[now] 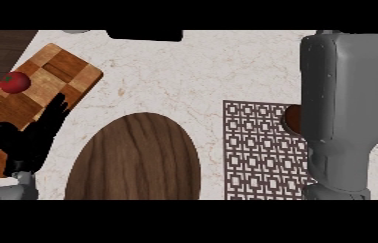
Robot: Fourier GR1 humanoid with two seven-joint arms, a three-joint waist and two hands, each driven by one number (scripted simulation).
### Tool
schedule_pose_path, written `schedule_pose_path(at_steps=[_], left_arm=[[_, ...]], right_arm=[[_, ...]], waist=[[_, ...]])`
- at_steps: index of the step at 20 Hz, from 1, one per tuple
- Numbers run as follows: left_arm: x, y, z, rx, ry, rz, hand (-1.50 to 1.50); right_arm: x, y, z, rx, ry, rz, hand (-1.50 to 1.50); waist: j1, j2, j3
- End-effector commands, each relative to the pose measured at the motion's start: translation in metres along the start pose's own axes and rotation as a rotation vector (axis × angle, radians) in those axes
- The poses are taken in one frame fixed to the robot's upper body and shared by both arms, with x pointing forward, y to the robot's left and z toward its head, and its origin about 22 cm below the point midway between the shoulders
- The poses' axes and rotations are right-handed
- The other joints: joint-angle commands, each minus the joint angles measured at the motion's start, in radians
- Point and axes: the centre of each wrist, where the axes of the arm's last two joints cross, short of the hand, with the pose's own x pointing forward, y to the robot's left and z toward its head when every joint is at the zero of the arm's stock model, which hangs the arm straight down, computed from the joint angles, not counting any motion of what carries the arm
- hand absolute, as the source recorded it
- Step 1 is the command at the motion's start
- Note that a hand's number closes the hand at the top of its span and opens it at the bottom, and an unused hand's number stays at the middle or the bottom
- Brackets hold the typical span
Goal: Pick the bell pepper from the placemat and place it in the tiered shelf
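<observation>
On marble counter (170, 72) | patterned placemat (258, 152) right | left hand (33, 137) open, right unseen

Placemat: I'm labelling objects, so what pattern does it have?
Brown lattice fretwork placemat, head view.

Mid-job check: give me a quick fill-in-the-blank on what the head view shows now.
The patterned placemat lies ___ of the oval wooden shelf.
The right forearm partly hides the ___ on the placemat.
On the checkered board sits a ___ round fruit.
Missing: right; bell pepper; red.
</observation>
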Motion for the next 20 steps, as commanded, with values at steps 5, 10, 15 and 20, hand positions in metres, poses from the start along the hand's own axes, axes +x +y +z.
schedule_pose_path(at_steps=[5, 10, 15, 20], left_arm=[[-0.006, -0.001, 0.005, 0.027, 0.001, -0.004, 0.0], [0.001, -0.006, 0.0, 0.011, -0.005, -0.017, 0.0], [-0.002, -0.008, 0.003, 0.02, 0.025, 0.021, 0.0], [-0.007, 0.0, 0.011, 0.019, 0.019, -0.01, 0.0]], right_arm=[[0.055, -0.05, -0.008, -0.161, 0.175, -0.036, 1.5], [0.076, -0.067, -0.029, -0.24, 0.227, 0.126, 1.5], [0.078, -0.059, -0.047, -0.208, 0.247, 0.173, 1.5], [0.074, -0.071, -0.086, -0.216, 0.268, 0.16, 1.5]], waist=[[-0.021, -0.008, 0.0], [-0.015, -0.004, -0.001], [-0.018, -0.004, 0.001], [-0.016, -0.002, 0.001]])
